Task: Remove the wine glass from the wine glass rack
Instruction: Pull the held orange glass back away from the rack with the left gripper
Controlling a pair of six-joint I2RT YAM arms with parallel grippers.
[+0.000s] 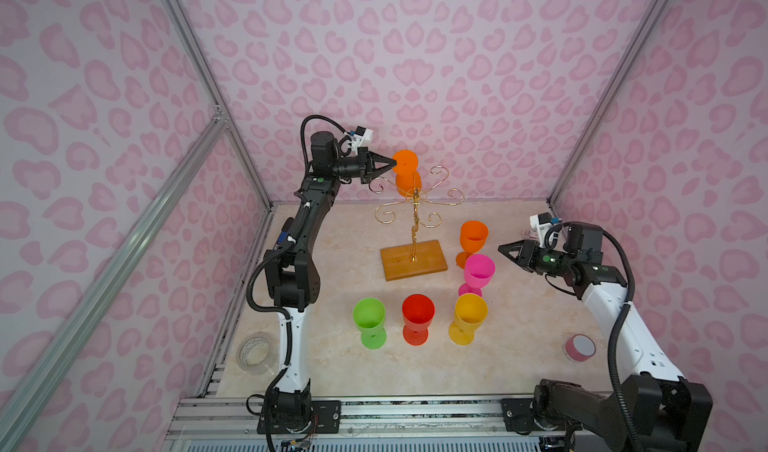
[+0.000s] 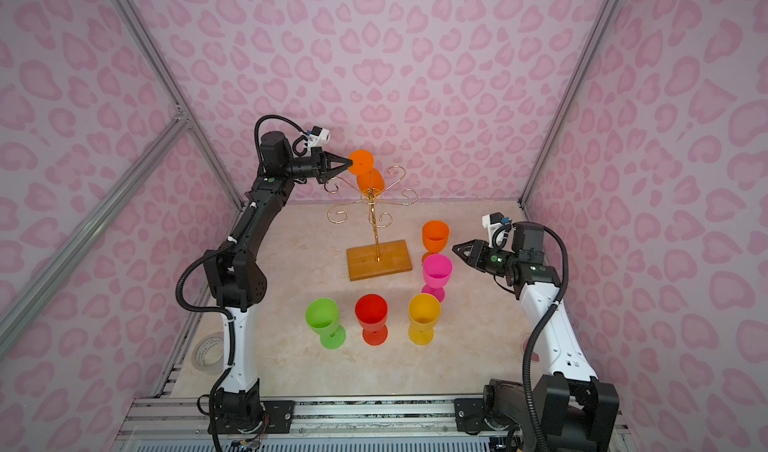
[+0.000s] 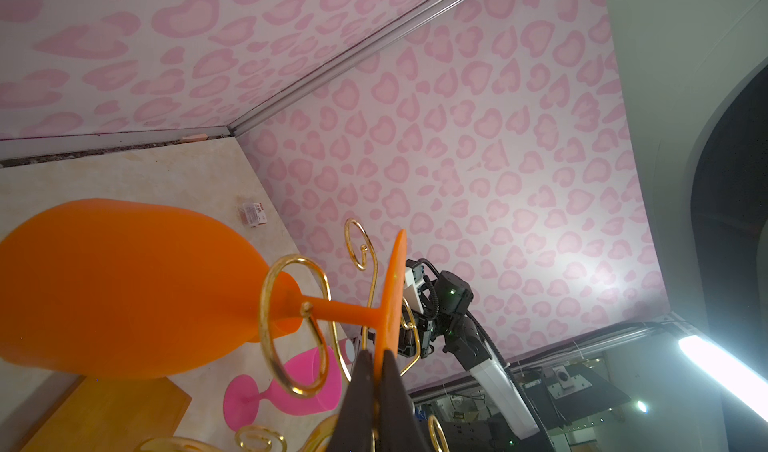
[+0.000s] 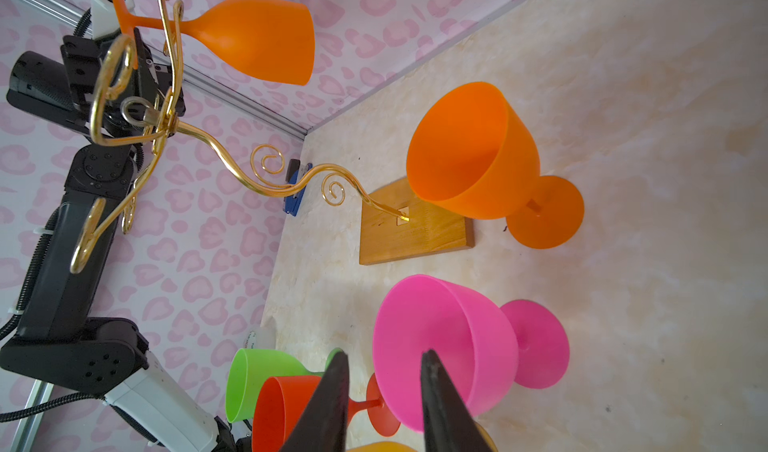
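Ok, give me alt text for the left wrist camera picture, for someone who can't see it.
The left gripper, jaws shut, pinches the foot's edge of an orange wine glass whose stem passes through a gold spiral of the wine glass rack. Behind them stand a pink glass and the rack's wooden base.

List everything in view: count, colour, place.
table: one, beige marble, between pink walls
wine glass rack: one, gold wire on a brown wooden base, centre, toward the back
hanging wine glass: one, orange, upside down on a rear rack arm
standing glasses: five; orange glass and pink glass right of the rack; green glass, red glass, yellow glass in a front row
tape rolls: two; clear tape roll front left, pink tape roll front right
stapler: one, blue, table's left edge
left gripper: one, black, shut on the hanging glass's foot
right gripper: one, black, open, empty, near the pink glass
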